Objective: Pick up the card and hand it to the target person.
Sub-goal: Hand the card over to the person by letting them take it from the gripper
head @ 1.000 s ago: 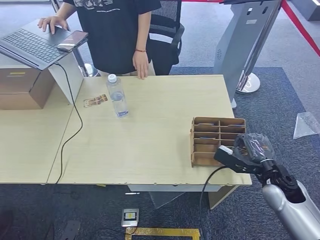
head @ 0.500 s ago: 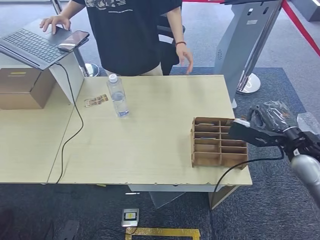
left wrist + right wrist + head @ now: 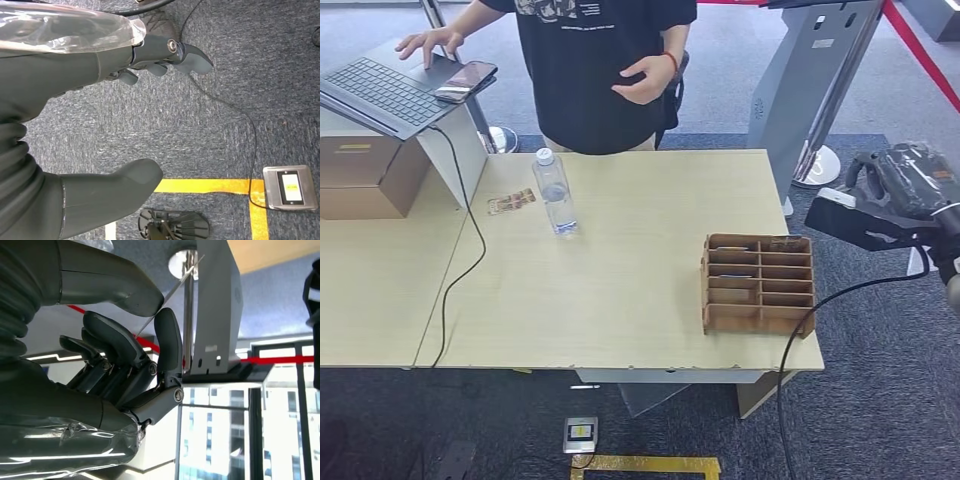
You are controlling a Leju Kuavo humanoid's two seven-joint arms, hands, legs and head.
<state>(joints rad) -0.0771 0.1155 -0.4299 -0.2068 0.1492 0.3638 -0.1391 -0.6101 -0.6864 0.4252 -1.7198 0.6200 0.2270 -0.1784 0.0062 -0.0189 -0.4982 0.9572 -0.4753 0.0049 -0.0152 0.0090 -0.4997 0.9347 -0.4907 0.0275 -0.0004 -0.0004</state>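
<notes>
In the right wrist view, the thumb and a dark finger of my right hand (image 3: 113, 360) pinch a thin card (image 3: 173, 291), seen edge-on as a pale line. From the head view, that right hand (image 3: 905, 185) is raised past the table's right end, above and to the right of the brown slotted card box (image 3: 758, 283). The person in a black T-shirt (image 3: 599, 60) stands at the table's far side, with one hand (image 3: 644, 80) held in front of the chest and the other on the laptop. My left hand (image 3: 68, 75) hangs over the carpet, fingers apart and holding nothing.
A water bottle (image 3: 554, 192) and a small printed strip (image 3: 511, 201) stand on the wooden table (image 3: 637, 260). A laptop (image 3: 388, 90) with a phone sits on a white raised stand at the far left. A grey stand (image 3: 810, 80) rises behind the table's right corner.
My right arm has lifted from beside the card box and swung up and to the right. The person's free hand has left the table edge and risen to chest height.
</notes>
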